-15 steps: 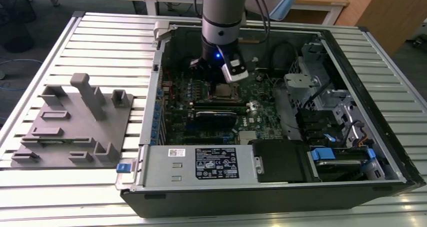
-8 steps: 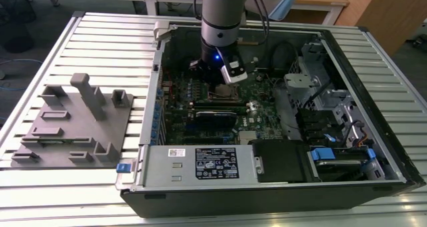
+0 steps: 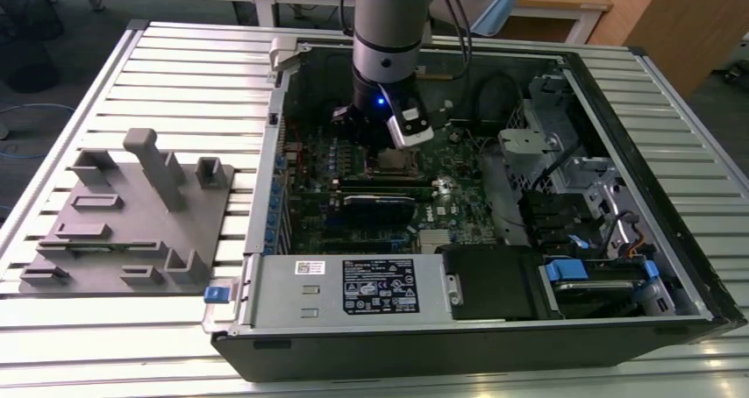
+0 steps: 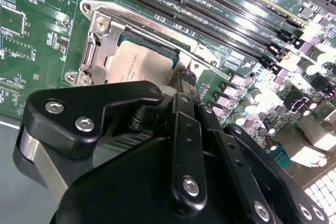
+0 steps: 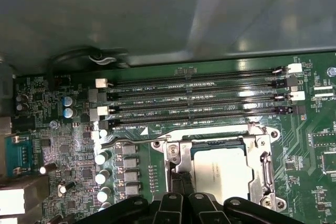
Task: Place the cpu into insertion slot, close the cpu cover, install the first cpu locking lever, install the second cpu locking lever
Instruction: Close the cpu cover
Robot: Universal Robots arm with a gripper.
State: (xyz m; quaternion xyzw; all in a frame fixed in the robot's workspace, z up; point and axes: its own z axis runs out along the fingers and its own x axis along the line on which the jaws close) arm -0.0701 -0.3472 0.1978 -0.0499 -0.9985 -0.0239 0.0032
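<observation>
- Silvery-grey metal marks the cpu (image 5: pixel 219 169), a small flat square chip seated in the insertion slot (image 3: pixel 395 159), which sits near the middle of the green circuit board (image 5: pixel 315 129).
- The cpu cover (image 5: pixel 264 167), a thin metal frame, lies flat over the slot. The chip's top shows through its square cut-out in both wrist views.
- In the first wrist view, a thin wire locking lever (image 5: pixel 128 141) lies low along the board, on the cover's side nearest the long black memory slots (image 5: pixel 194 98).
- The gripper (image 5: pixel 179 179) points down at one side edge of the cover. Its black fingers (image 4: pixel 184 80) look drawn together, with no gap between them and nothing visibly clamped. The tips are at the frame's rim; whether they touch it cannot be told.
- In the second wrist view, the gripper's black linkage bars, studded with silver screws, spread back from the tips.
- In the exterior view, the arm (image 3: pixel 387 30) hangs almost straight down into the open computer case (image 3: pixel 468 350), with its wrist low over the board and a small blue light glowing on it.
- The case lies on its side on the slatted metal tabletop (image 3: pixel 175 65), with its open side up.
- A grey plastic fixture (image 3: pixel 129 214) with upright posts stands on the tabletop, just beside the case toward the exterior view's left.
</observation>
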